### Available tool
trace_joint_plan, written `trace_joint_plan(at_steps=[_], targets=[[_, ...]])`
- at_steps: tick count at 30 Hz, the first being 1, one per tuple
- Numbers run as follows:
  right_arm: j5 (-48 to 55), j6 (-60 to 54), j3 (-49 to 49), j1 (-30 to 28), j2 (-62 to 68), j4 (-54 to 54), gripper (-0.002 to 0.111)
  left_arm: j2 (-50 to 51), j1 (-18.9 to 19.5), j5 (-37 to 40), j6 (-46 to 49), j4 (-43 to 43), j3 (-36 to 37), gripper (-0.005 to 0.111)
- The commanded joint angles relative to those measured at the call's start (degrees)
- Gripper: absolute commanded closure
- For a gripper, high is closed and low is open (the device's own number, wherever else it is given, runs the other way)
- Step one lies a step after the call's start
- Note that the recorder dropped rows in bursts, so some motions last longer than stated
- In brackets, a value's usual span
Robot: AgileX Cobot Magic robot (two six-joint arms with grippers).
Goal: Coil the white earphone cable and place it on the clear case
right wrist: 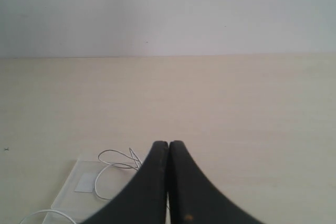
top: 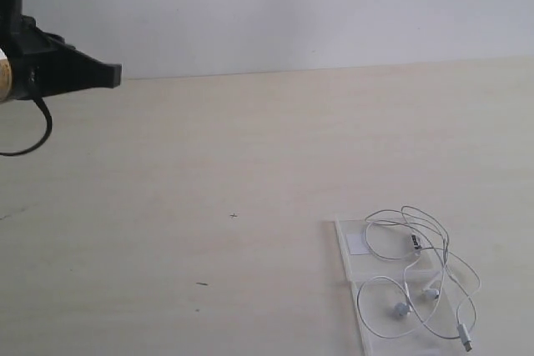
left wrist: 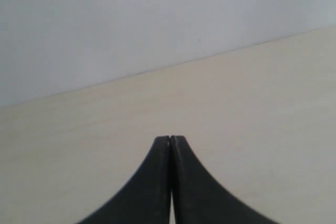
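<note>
The white earphone cable lies in loose loops on the clear case at the front right of the table, with its two earbuds, inline remote and plug end showing. In the right wrist view part of the cable and the case with its white sticker appear beside my right gripper, which is shut and holds nothing. My left gripper hangs high at the far left, well away from the case. In its own view the left gripper is shut and empty above bare table.
The pale wooden table runs back to a white wall. A thick black arm cable loops below the left arm. Small dark specks mark the tabletop near the middle.
</note>
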Motion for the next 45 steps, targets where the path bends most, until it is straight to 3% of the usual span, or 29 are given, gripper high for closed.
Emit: trace_joint_plan(at_steps=[1,5,9,12,14,18,21,25,27,28,29,30,32,34,37,41,45], targets=[[-0.18,0.00,0.25,-0.39,-0.40,0.07,0.108,-11.11,0.01,-3.17,-0.62,-2.99,0.21,0.107],[-0.18,0.00,0.25,-0.39,-0.40,0.07,0.108,-25.80,2.15,-11.35,-0.72,-3.39,2.27,0.107],[-0.18,0.00,0.25,-0.39,-0.40,0.07,0.108,-40.76,10.84,-25.27,-0.72,-7.24,6.57,0.107],[-0.18,0.00,0.25,-0.39,-0.40,0.07,0.108,-50.08,15.81,-27.42,-3.23,-8.37,10.35,0.107],[-0.18,0.00,0.25,-0.39,-0.40,0.07,0.108,-54.24,17.65,-24.72,-9.03,-10.92,12.90,0.107],[-0.18,0.00,0.25,-0.39,-0.40,0.07,0.108,-59.73,18.77,-23.45,-18.32,-12.55,17.07,0.107],[-0.18,0.00,0.25,-0.39,-0.40,0.07,0.108,-61.76,18.77,-25.44,-18.32,-16.20,19.07,0.107],[-0.18,0.00,0.25,-0.39,-0.40,0.07,0.108,-62.31,18.77,-30.49,-18.32,-27.39,21.91,0.107],[-0.18,0.00,0.25,-0.39,-0.40,0.19,0.108,-62.31,18.77,-29.68,-8.55,-31.14,22.80,0.107],[-0.08,0.00,0.25,-0.39,-0.40,0.38,0.108,-62.31,18.77,-27.38,18.83,-37.41,23.04,0.107],[-0.08,0.00,0.25,-0.39,-0.40,0.38,0.108,-62.31,18.77,-26.53,32.03,-42.17,23.44,0.107],[-0.08,0.00,0.25,-0.39,-0.40,0.38,0.108,-62.31,18.77,-24.79,65.28,-62.30,24.75,0.107],[-0.08,0.00,0.25,-0.39,-0.40,0.38,0.108,-62.72,18.77,-23.47,106.96,-99.83,26.97,0.107],[-0.08,0.00,0.25,-0.39,-0.40,0.38,0.108,-62.84,18.77,-20.49,115.80,-109.60,29.29,0.107],[-0.08,0.00,0.25,-0.39,-0.40,0.38,0.108,-68.17,18.77,-18.04,112.89,-109.53,33.42,0.107],[-0.08,0.00,0.25,-0.39,-0.40,0.38,0.108,-75.93,22.10,-17.43,109.88,-109.63,39.60,0.107],[-0.08,0.00,0.25,-0.39,-0.40,0.38,0.108,-79.91,24.60,-10.89,105.73,-109.66,43.41,0.107]])
